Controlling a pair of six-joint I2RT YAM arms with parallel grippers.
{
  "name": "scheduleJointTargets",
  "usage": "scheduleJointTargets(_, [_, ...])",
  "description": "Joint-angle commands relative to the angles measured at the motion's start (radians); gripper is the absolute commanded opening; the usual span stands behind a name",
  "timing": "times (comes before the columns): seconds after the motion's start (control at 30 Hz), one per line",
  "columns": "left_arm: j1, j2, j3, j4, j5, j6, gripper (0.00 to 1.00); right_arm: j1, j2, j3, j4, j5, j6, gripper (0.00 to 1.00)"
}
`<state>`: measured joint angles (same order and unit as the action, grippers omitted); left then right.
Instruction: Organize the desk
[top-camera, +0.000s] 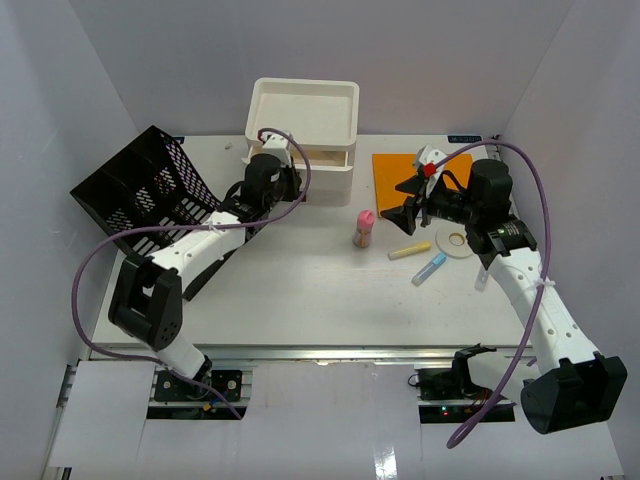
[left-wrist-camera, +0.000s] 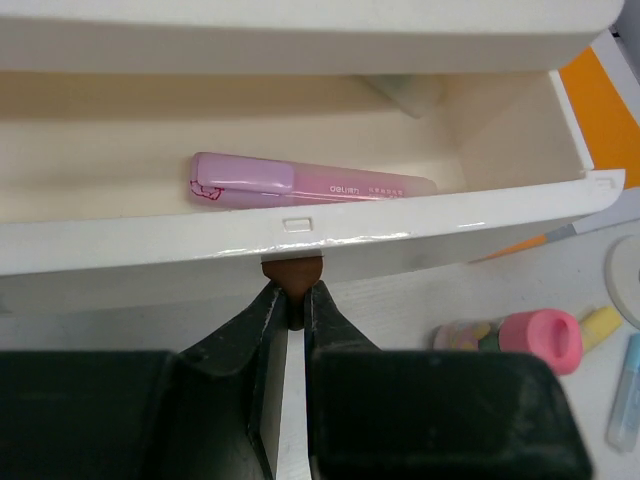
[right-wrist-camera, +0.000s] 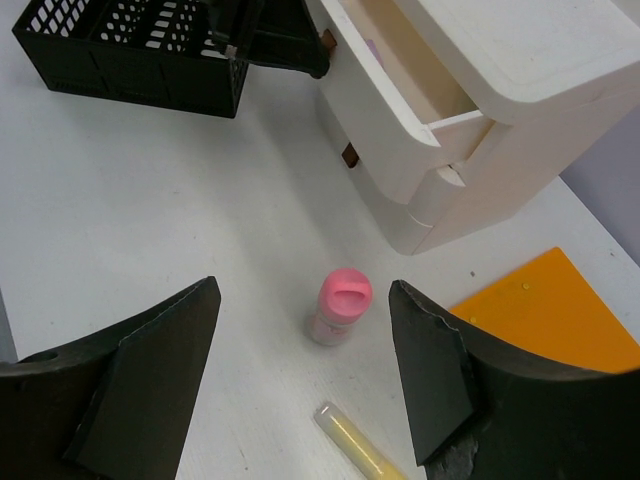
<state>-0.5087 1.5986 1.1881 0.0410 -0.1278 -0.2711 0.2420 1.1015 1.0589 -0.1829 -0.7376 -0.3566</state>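
The large flat white rectangular desk (top-camera: 300, 290) is enclosed by white walls and carries everything in view. It is judged rigid, fixed and smooth, so it is not to be grasped itself. Loose items on it are likely to slide if nudged, and each is best taken across its narrow body.

The left gripper (left-wrist-camera: 290, 305) is clamped narrowly on the small brown handle (left-wrist-camera: 292, 270) of the open top drawer (left-wrist-camera: 300, 235) of the white plastic drawer box (top-camera: 303, 110) at the back of the desk. A pink plastic marker (left-wrist-camera: 300, 180) lies inside that drawer.

The right gripper (right-wrist-camera: 302, 288) is held wide and empty above a small upright bottle with a pink cap (right-wrist-camera: 340, 305). This bottle is judged light and easily tipped.

A pale yellow tube (right-wrist-camera: 355, 445) lies near it, with a light blue tube (top-camera: 430, 267), a white disc (top-camera: 452, 241) and a flat orange board (top-camera: 400, 175) on the right. A black mesh file rack (top-camera: 140, 185) is tilted at the left, and the left arm is crowded between it and the box.
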Motion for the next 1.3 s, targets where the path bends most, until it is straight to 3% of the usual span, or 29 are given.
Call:
scheduleJointTargets(0.0, [-0.001,-0.174,-0.107,0.033,0.061,-0.031,0.07,-0.013,-0.029,-0.023,-0.021,0.034,-0.053,0.76])
scheduleJointTargets(0.17, [-0.001,-0.233,-0.159,0.037,0.079,-0.039,0.11,-0.02,-0.032,-0.029,-0.085,0.035,-0.154,0.77])
scheduleJointTargets(0.33, [-0.001,-0.224,-0.153,0.026,0.096,-0.044,0.52,-0.02,-0.029,-0.026,-0.176,0.035,-0.283,0.78])
scheduleJointTargets(0.4, [-0.001,-0.218,-0.144,0.018,0.109,-0.046,0.71,-0.02,-0.029,-0.016,-0.259,0.001,-0.438,0.79])
scheduleJointTargets(0.53, [-0.001,-0.224,-0.119,-0.011,0.154,-0.035,0.8,-0.018,-0.031,-0.006,-0.446,-0.032,-0.776,0.8])
scheduleJointTargets(0.63, [-0.001,-0.257,-0.122,-0.027,0.225,-0.009,0.89,-0.02,0.005,0.011,-0.557,-0.003,-0.94,0.8])
scheduleJointTargets(0.73, [-0.002,-0.311,-0.15,-0.035,0.277,0.008,0.93,-0.019,0.055,0.03,-0.668,0.048,-1.073,0.79])
scheduleJointTargets(0.9, [0.001,-0.444,-0.239,-0.06,0.312,0.038,0.96,-0.019,0.151,-0.019,-0.694,0.123,-1.192,0.77])
scheduleJointTargets(1.27, [0.001,-0.794,-0.521,-0.115,0.204,0.17,0.98,-0.02,0.436,0.025,-0.558,0.268,-1.156,0.71])
